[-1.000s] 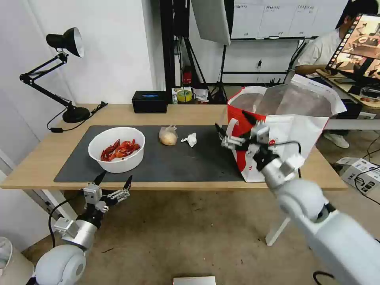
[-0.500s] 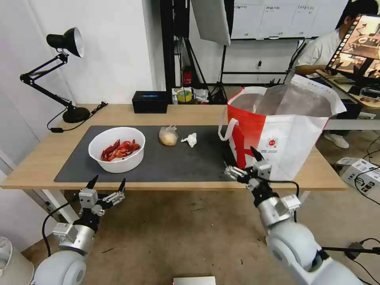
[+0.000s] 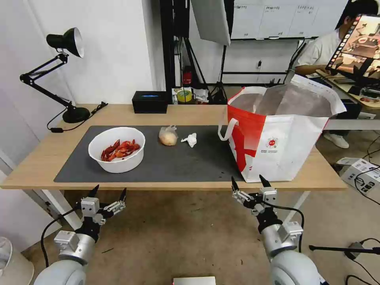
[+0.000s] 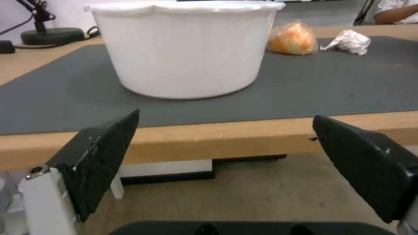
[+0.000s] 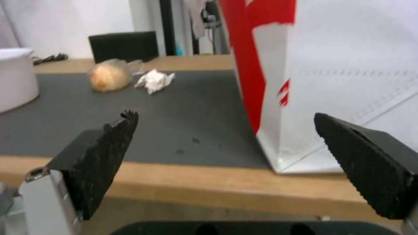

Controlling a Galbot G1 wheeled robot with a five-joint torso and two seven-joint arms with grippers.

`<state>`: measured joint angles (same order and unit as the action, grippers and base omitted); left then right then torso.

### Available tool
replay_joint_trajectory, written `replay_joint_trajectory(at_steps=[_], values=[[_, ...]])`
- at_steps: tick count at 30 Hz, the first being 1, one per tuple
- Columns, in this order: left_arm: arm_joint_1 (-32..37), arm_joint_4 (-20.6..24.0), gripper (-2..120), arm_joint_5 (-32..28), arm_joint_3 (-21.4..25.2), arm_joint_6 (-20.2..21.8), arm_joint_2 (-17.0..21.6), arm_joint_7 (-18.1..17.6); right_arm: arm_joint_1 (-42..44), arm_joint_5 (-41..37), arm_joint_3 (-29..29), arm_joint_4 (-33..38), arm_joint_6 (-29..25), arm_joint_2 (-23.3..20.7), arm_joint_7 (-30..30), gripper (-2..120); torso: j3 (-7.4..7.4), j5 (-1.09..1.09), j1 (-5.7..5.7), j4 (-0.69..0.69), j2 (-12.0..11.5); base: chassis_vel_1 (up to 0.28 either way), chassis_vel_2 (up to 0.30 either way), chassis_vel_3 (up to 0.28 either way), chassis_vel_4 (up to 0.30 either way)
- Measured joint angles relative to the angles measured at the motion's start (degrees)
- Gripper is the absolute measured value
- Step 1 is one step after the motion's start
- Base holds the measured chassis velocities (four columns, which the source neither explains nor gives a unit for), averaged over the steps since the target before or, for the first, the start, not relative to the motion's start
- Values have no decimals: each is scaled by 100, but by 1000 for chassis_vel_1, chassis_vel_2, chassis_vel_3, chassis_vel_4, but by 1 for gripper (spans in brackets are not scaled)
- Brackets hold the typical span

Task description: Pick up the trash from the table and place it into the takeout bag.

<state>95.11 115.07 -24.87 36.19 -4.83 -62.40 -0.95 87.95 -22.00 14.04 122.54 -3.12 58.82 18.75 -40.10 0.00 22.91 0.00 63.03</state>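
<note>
Trash: three pieces lie on the table's (image 3: 47, 158) dark grey mat (image 3: 190, 162) — a white bowl of crayfish shells (image 3: 117, 149), a small clear bag with a beige lump (image 3: 168, 135) and a crumpled tissue (image 3: 190, 139) just beside it.
Takeout bag: the red-and-white tote (image 3: 281, 134) stands upright at the table's right end, its foil-lined mouth wide open.
Just changed: the right gripper (image 3: 253, 188), level with the tote's front a second ago, has dropped to just in front of the table edge; the left gripper (image 3: 107, 193) has sunk slightly too.
Pincers: both spread open and empty.
Meaning: judged from this, one drop-off is over and both arms are back at rest, with three items left to clear.
Around: a black tissue box (image 3: 150, 101) and a desk lamp (image 3: 65, 71) sit at the rear, well apart from the trash.
Obstacles: the small bag and the tissue lie between bowl and tote; the bowl's loose shells could spill if tipped.
</note>
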Motion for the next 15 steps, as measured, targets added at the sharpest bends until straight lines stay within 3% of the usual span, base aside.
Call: replay_joint_trajectory(at_steps=[15], values=[[16,-83,100,60,56,-22,-34,-34,69,-18,-62,-275,-208,-27,-625,100,0,0,1,0,0,0,0,0,0]])
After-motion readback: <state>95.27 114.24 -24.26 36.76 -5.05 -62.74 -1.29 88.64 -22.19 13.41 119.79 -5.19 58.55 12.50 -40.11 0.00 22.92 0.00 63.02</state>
